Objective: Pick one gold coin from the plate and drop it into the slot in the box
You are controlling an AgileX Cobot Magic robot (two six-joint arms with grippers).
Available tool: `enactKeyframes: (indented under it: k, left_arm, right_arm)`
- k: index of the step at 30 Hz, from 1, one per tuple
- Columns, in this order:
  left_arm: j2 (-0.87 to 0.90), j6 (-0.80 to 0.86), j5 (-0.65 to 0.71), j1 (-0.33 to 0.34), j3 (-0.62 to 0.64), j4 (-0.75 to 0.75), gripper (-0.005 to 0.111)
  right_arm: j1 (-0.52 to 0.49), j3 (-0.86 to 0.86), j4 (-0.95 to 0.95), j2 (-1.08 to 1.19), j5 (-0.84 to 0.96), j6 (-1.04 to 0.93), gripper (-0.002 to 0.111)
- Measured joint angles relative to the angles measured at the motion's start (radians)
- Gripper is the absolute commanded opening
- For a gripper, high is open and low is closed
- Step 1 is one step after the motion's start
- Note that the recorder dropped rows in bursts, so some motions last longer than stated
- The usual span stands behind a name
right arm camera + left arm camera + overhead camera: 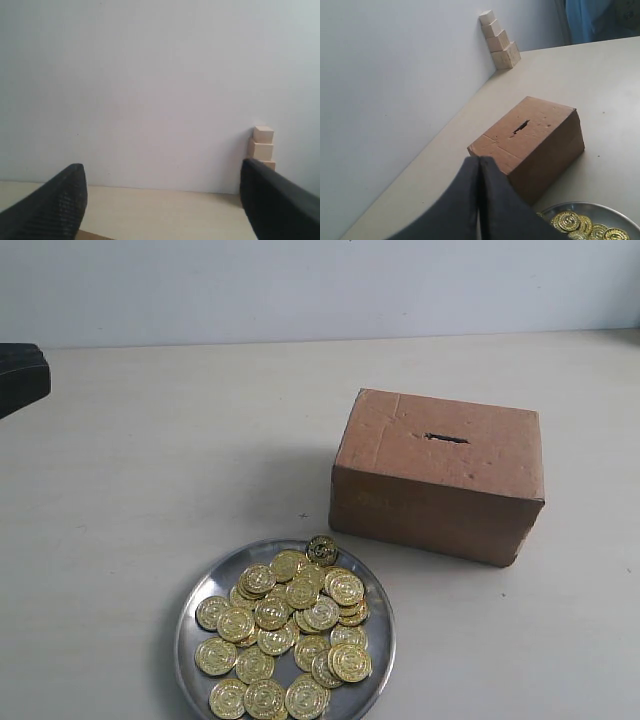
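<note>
The round silver plate (pixel 200 590) lies at the near middle of the table, heaped with several gold coins (pixel 285 625). The brown cardboard box (pixel 440 500) stands behind it to the right, with the thin dark slot (pixel 446 438) in its top. In the left wrist view my left gripper (pixel 479 160) is shut and holds nothing. It hangs above the table short of the box (pixel 540 145) and slot (pixel 521 127), with the plate's rim (pixel 590 206) and coins (pixel 569 220) to one side. My right gripper (pixel 161 167) is open and empty, facing the wall.
A dark part of the left arm (pixel 22 375) shows at the left edge of the exterior view. A stack of small wooden blocks (pixel 499 40) stands against the white wall at the table's back; the right wrist view shows those blocks (pixel 263 141) too.
</note>
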Motion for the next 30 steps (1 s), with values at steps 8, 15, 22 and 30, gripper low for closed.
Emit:
enactKeyframes:
  k: [8, 15, 22, 30]
  left_arm:
    - [0.0, 0.0, -0.002, 0.0, 0.0, 0.0, 0.0]
    - [-0.026, 0.0, -0.004, 0.0, 0.0, 0.0, 0.0]
    - [-0.099, 0.0, 0.0, 0.201, 0.0, 0.0, 0.0]
    - [-0.354, 0.0, -0.013, 0.489, 0.0, 0.0, 0.0]
  right_arm:
    - [0.0, 0.002, 0.129, 0.0, 0.198, -0.189, 0.039]
    - [0.0, 0.035, 0.227, 0.0, 0.252, -0.002, 0.015]
    - [0.0, 0.071, 0.249, 0.0, 0.239, 0.03, 0.0]
    - [0.0, 0.149, 0.226, -0.033, 0.206, 0.071, 0.0]
